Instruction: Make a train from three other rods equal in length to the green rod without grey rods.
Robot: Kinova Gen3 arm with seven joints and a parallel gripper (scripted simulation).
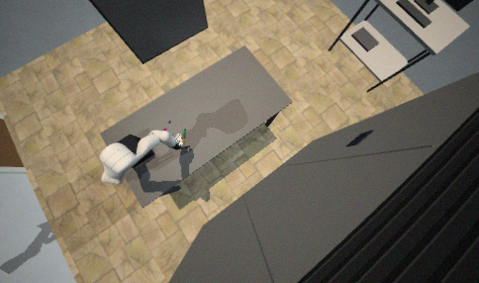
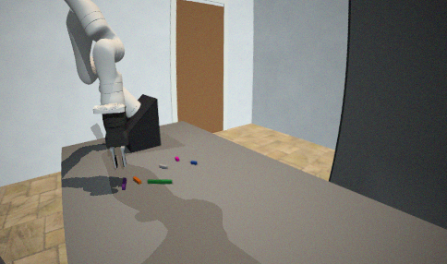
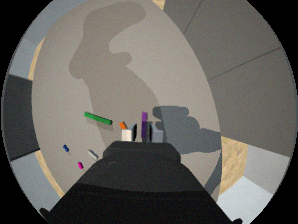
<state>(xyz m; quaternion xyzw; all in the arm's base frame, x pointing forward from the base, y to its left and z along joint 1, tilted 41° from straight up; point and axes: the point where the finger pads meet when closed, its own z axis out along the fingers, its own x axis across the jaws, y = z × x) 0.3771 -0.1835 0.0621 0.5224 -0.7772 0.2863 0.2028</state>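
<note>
- One green rod [image 1: 185, 134] [image 2: 160, 182] [image 3: 98, 118], lay flat on the table [image 1: 236, 74] [image 2: 289, 208] [image 3: 175, 75], apart from its neighbours.
- One orange rod [image 1: 184, 141] [image 2: 137, 180] [image 3: 123, 125], lay flat between the green and purple rods, touching neither.
- One purple rod [image 1: 188, 147] [image 2: 124, 184] [image 3: 144, 117], lay flat on the table, set at an angle to the green.
- One grey rod [image 2: 163, 166] [image 3: 93, 154], lay near the magenta one.
- One magenta rod [image 1: 165, 129] [image 2: 176, 159] [image 3: 80, 165], short, lay between the grey and blue in the exterior view.
- One blue rod [image 1: 169, 122] [image 2: 194, 162] [image 3: 66, 148], short, lay apart from the green.
- Train: none laid; all six rods lay separate.
- One hand [image 1: 184, 147] [image 2: 120, 166] [image 3: 143, 130], two-fingered, hung above the table, pointing downward, fingers parted partway, grasping nothing; in the wrist view the purple rod appeared between them.
- One white arm [image 1: 147, 144] [image 2: 110, 53], carried the hand.
- One brown door [image 2: 200, 65], stood beyond the table.
</note>
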